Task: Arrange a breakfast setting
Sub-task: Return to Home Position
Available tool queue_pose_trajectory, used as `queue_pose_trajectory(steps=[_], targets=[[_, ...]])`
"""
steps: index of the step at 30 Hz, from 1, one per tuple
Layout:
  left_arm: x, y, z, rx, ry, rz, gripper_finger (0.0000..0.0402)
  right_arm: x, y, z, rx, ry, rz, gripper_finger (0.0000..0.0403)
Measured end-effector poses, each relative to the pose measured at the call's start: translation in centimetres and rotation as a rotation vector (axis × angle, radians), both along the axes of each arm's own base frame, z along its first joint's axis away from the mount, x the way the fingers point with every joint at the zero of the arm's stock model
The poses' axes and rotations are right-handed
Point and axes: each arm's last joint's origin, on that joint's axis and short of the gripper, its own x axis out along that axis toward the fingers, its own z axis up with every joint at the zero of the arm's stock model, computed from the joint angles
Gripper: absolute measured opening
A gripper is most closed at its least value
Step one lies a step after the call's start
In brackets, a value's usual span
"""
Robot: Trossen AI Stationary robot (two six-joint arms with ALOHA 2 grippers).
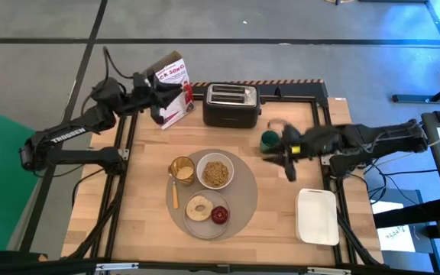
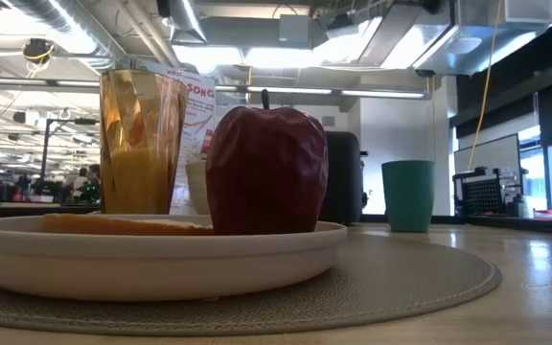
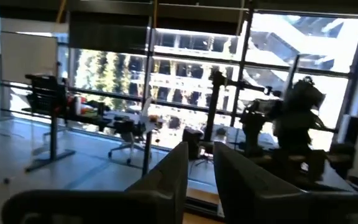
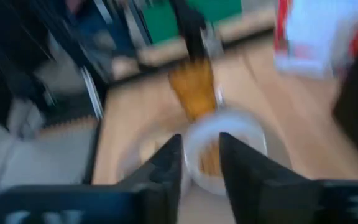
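Nearest me on the pale wooden desk [image 1: 143, 221] lies the round grey-beige woven placemat [image 1: 239, 195]. At its 6 o'clock sits the small white plate [image 2: 161, 259], carrying the tan bagel [image 2: 113, 225] and, at the plate's 4 o'clock, the dark red apple [image 2: 266, 171], stem up. Well apart from the mat, at about 4 o'clock, lies a white rectangular tray [image 1: 317, 216].

At the mat's 9 o'clock edge lies the small orange-wooden utensil [image 1: 176, 196]. Just beyond it, at 10 o'clock, stands the amber translucent cup [image 1: 181, 169]. The white bowl [image 1: 199, 174], holding brown cereal, sits at 12 o'clock, just beside the cup.

Past the mat, the right pincer [image 4: 199, 140] hangs over the desk at 2 o'clock, just beside a dark green cup [image 1: 270, 140]. Its fingers are a narrow gap apart and grip nothing.

Farther back are a black two-slot toaster [image 1: 231, 105] at 12 o'clock and a red-and-white carton [image 1: 170, 84] at 11. The left pincer [image 3: 201, 152] is raised by that carton, its fingers a slit apart and empty.
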Motion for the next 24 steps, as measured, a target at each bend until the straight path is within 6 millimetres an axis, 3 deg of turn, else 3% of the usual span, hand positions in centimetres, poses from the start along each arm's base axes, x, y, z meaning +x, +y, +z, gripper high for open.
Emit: queue_pose_trajectory(steps=[6, 12, 16, 20, 24], targets=[[1.9, -2.2, -0.7, 0.009, 0.043, -0.130, 0.0011, 3.3, -2.5, 1.7, -0.075, -0.289, 0.073, 0.0009], [3.8, -4.6, -1.5, 0.106, 0.106, -0.183, 0.0002, 5.2, -3.7, 1.8, -0.177, -0.396, 0.078, 0.0020], [3.5, -5.3, -1.4, 0.140, 0.115, -0.198, 0.0001, 4.5, -3.5, 3.4, -0.343, -0.546, 0.197, 0.0003], [2.3, -5.7, -1.3, 0.156, 0.106, -0.227, 0.0001, 2.4, -3.8, 5.4, -0.410, -0.663, 0.173, 0.0005], [2.0, -6.2, -4.6, 0.099, 0.124, -0.236, 0.0001, 0.7, -4.4, 5.4, -0.404, -0.605, 0.192, 0.0002]])
